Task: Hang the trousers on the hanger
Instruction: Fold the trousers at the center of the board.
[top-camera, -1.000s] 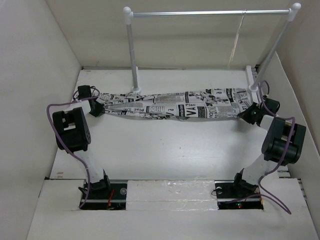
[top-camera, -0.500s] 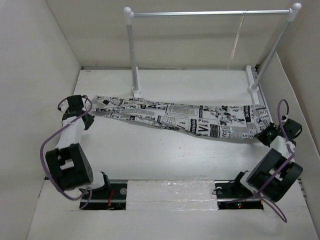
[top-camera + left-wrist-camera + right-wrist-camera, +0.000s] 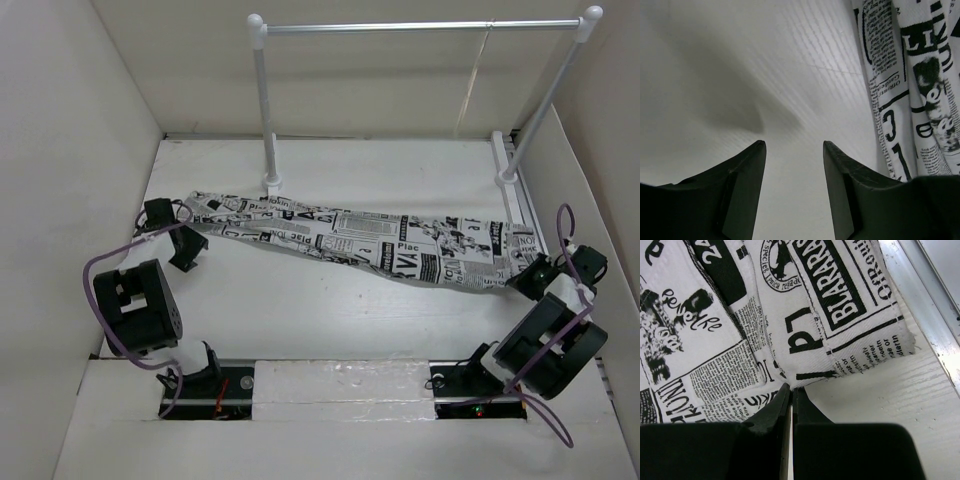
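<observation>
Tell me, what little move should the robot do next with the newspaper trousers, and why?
Probably move the left end effector to the trousers' left end and close it. The trousers lie spread flat on the table, the left end effector is open over bare table beside the cloth, and only the right one pinches an edge.

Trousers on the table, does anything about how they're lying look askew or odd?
Yes. The trousers lie stretched in a slanted strip across the table. They are pinched at the right end only, by the right end effector. The left end effector gapes open over bare table beside them, gripping nothing.
</observation>
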Tool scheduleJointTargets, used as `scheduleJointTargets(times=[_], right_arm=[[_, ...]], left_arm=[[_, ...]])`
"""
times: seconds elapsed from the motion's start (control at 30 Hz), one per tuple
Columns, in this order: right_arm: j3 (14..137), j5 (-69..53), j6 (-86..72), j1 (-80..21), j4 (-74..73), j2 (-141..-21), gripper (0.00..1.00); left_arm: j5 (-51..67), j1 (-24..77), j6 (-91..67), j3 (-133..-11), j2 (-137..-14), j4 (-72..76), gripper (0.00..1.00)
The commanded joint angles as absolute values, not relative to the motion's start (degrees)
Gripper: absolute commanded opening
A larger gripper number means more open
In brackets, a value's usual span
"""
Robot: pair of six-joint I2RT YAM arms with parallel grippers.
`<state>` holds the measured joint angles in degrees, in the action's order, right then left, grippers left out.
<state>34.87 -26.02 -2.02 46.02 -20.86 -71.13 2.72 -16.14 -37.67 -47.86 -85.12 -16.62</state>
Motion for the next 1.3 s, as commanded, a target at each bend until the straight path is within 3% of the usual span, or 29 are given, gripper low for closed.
scheduleJointTargets(times=[0.0,0.4,0.6,0.77,0.83,1.0,1.27], right_arm=[[36.5,-30.1,-1.0,46.1,-17.1,-71.4,0.0],[36.6,-30.9,-1.0,45.6,-15.5,-73.7,0.0],[36.7,-31.6,-1.8,45.1,-14.7,-73.7,0.0],[36.1,-32.3,-2.5,43.6,-13.4,-73.6,0.0],[35.7,-31.7,-2.5,43.6,-13.2,-73.4,0.0],[36.6,-29.8,-1.7,43.6,-14.1,-74.0,0.0],[41.0,-26.5,-4.5,43.6,-14.0,-76.8,0.0]], left_arm=[[7.2,-16.1,-40.8,-51.5,-88.4,-11.1,0.46],[2.8,-13.7,-44.2,-60.2,-102.4,-9.7,0.43],[1.4,-13.7,-44.0,-61.5,-104.9,-9.8,0.2],[0.6,-13.7,-43.0,-62.9,-106.5,-9.8,0.17],[0.6,-13.7,-41.9,-63.5,-106.9,-9.8,0.0],[-3.8,-13.7,-39.5,-63.8,-104.9,-12.8,0.0],[-10.8,-21.0,-32.7,-53.6,-89.6,-14.9,0.0]])
